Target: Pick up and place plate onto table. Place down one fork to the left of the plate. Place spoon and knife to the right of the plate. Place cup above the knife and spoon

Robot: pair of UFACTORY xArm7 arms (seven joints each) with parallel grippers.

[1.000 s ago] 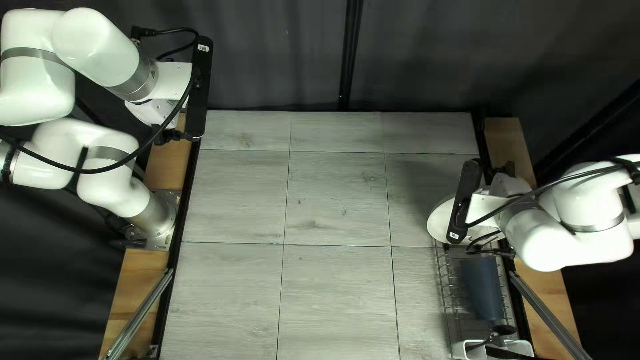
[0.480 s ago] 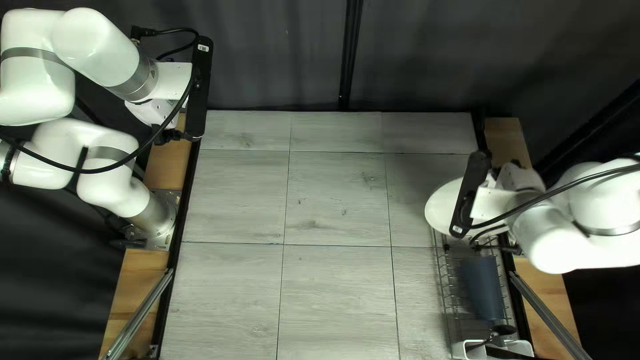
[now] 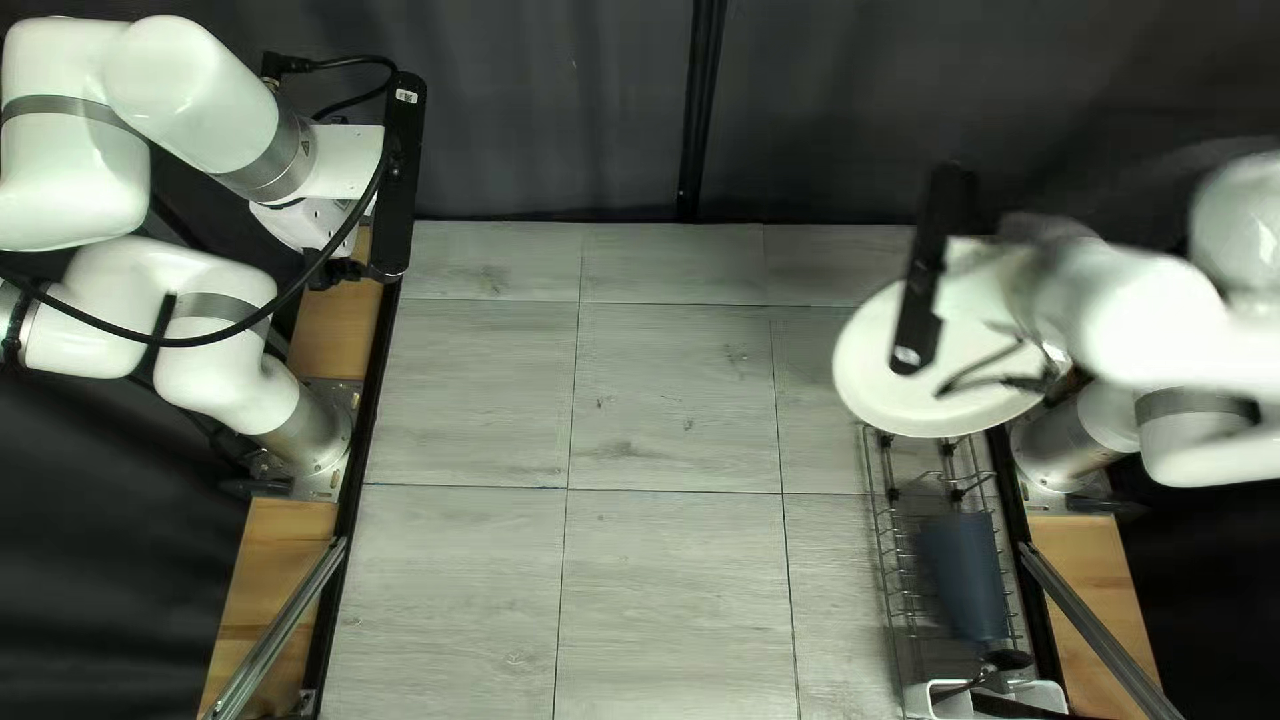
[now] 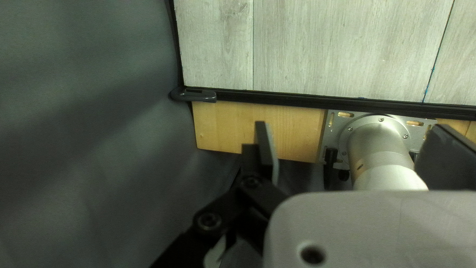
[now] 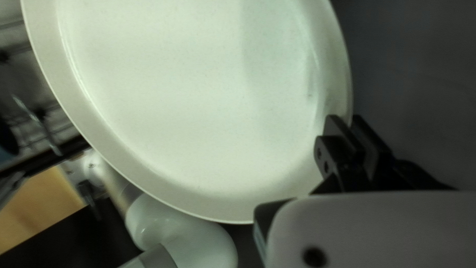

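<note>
The white plate (image 3: pixel 874 367) is held up over the rack's far end at the right of the top left view, beneath my right gripper (image 3: pixel 1034 380). From the right wrist, the plate (image 5: pixel 198 99) has its rim pinched between both fingers of my right gripper (image 5: pixel 349 124). A blue cup (image 3: pixel 963 574) lies in the wire rack. Dark cutlery (image 3: pixel 1007 659) pokes out of the white holder; which pieces, I cannot tell. My left gripper (image 3: pixel 350 270) hangs by the table's far left corner. In its wrist view, my left gripper (image 4: pixel 352 149) is open, fingers wide apart, holding nothing.
A wire rack (image 3: pixel 883 547) runs along the right edge of the grey wood-look table (image 3: pixel 667 400), with the white holder (image 3: pixel 920 699) at its near end. Dark curtains (image 3: pixel 560 120) hang behind. Metal rails (image 3: pixel 287 627) slant outside both side edges.
My right arm has swung toward the table's far side, carrying the plate up off the rack and showing more of its face and the rack below. The left arm has stayed still.
</note>
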